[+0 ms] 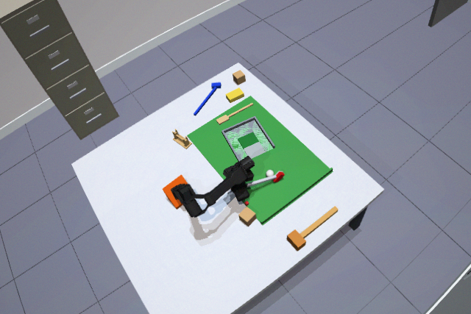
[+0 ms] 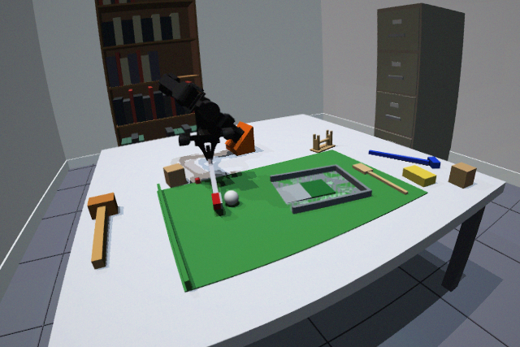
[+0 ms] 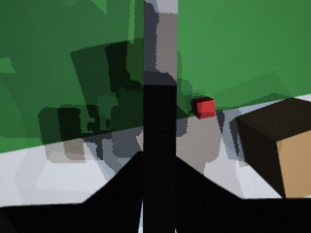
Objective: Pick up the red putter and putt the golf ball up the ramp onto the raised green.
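Top cam looked down from high up, at a slant, taking in the whole tabletop point(image 1: 125, 249) plus floor. Exterior cam sat low, nearer, facing bookshelf point(image 2: 145, 47) and far wall. Wrist cam rode the arm, very close. All three shared the green mat point(image 1: 300, 162) (wrist saw only its edge).
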You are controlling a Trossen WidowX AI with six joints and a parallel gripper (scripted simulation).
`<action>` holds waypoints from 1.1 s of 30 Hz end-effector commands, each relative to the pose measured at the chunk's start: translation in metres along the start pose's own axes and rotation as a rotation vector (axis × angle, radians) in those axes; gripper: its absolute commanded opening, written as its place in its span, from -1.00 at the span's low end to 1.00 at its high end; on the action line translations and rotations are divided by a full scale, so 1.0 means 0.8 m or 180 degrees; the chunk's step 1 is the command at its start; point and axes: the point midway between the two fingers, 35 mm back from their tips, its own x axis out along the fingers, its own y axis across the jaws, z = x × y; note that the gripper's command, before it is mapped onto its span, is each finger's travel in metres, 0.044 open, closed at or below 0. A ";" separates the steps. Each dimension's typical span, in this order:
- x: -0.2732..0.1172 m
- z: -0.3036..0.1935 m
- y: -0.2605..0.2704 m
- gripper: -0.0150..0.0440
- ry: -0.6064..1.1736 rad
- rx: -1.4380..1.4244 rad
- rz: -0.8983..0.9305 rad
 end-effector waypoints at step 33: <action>-0.065 -0.012 0.122 -0.49 -0.0007 -0.0062 -0.0016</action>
